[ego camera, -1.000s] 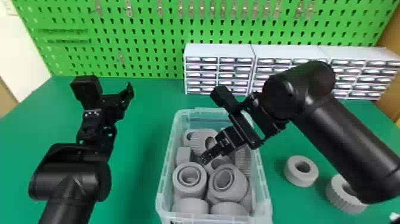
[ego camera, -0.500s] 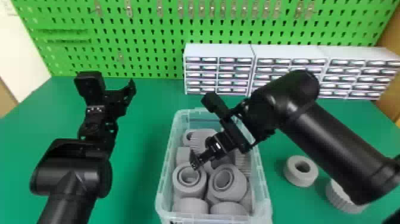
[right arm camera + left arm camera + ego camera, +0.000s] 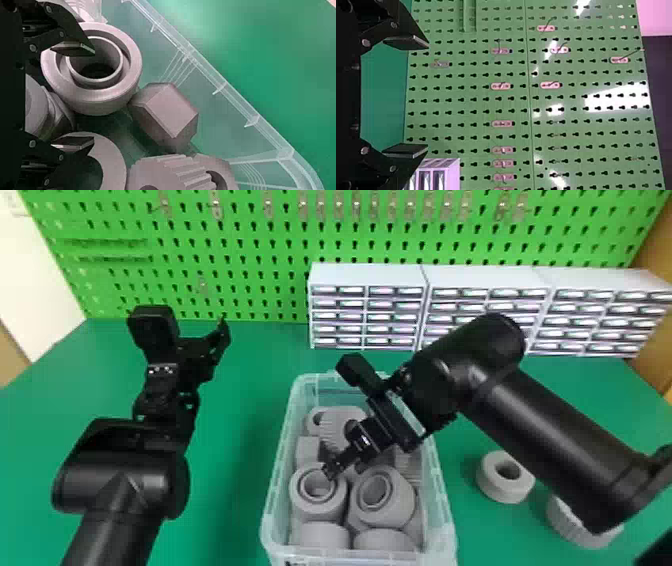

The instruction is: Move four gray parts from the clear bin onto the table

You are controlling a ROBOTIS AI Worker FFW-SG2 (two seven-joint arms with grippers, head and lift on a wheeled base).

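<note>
The clear bin holds several gray parts, rings and gears among them. My right gripper is low over the bin, at the front-left ring. In the right wrist view my right gripper stands open, one finger over the opening of a double-walled ring, the other over another ring; a faceted block lies close by. Parked above the table's left side is my left gripper; in the left wrist view the left gripper is open and holds nothing.
Two gray parts, a ring and a ribbed one, lie on the green table right of the bin, beneath the right arm. White drawer cabinets line the back before a green pegboard.
My right arm has shifted left and toward the front of the bin, its fingertips now at the front-left ring. The left arm has moved slightly to the right.
</note>
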